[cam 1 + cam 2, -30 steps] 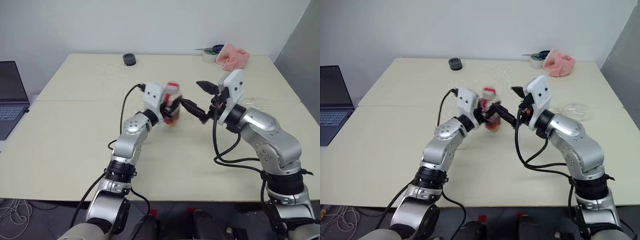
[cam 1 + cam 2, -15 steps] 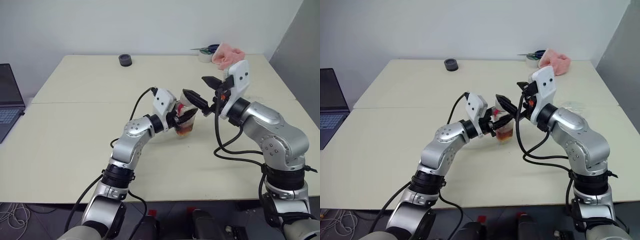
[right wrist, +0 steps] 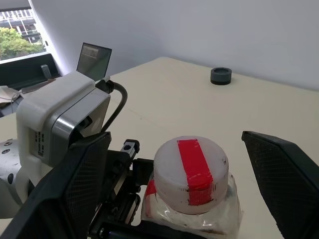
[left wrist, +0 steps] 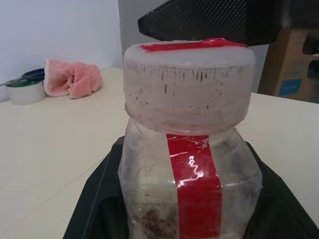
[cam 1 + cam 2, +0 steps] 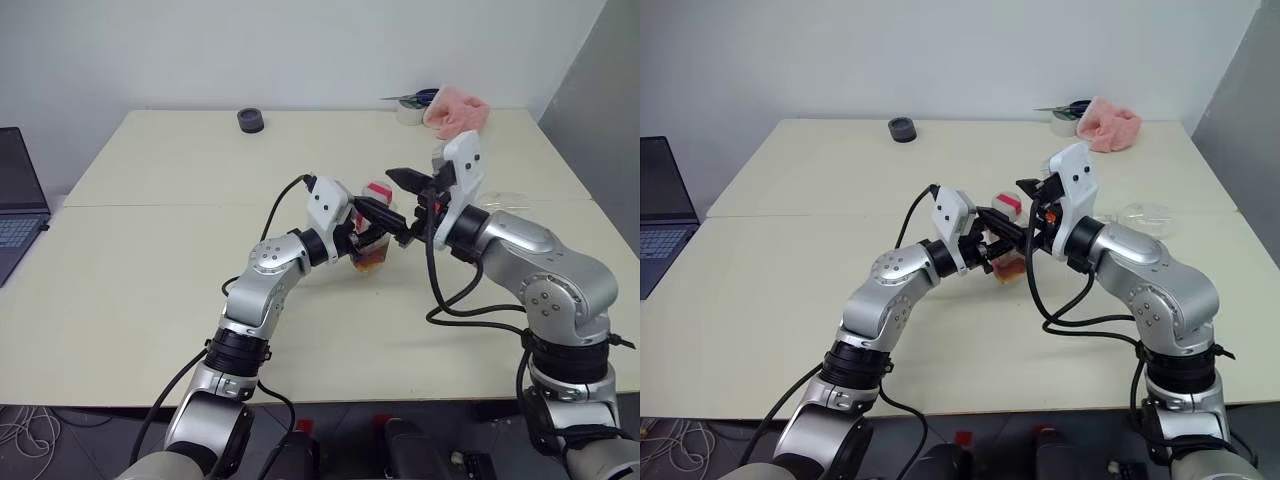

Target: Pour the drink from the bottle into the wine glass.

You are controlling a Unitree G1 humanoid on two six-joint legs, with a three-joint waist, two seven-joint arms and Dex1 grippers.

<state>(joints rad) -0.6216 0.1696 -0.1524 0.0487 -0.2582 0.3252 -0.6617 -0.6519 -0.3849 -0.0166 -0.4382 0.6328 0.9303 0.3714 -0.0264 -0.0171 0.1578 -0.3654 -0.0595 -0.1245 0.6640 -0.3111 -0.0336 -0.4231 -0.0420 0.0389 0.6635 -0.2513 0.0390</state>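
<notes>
Pinching the bottle (image 5: 372, 240) by its body, the left gripper (image 5: 368, 238) sits just right of centre in the left eye view, fingers clamped on both clear sides. One bottle is present; it stands upright in the grip, its cap (image 3: 191, 174) whitish with a red tape strip across the top, the same red running down the front. A little amber drink (image 5: 369, 262) shows low in the bottle. Immediately to the right, the right gripper (image 5: 396, 198) has its two black fingers spread wide, one on each side of the cap without touching it; in the right wrist view a gap shows on both sides.

Far left, a laptop (image 5: 14, 195) is cut off by the frame edge. At the upper middle of the cream table (image 5: 150, 280) lies a small dark round object (image 5: 252, 120), too small to name. At the upper right sit a roll of tape (image 5: 408, 112), scissors (image 5: 425, 97) and a pink cloth (image 5: 457, 110), one of each. Right of the right arm, the wine glass (image 5: 1145, 213) appears to lie on its side on the table, hard to make out against the surface.
</notes>
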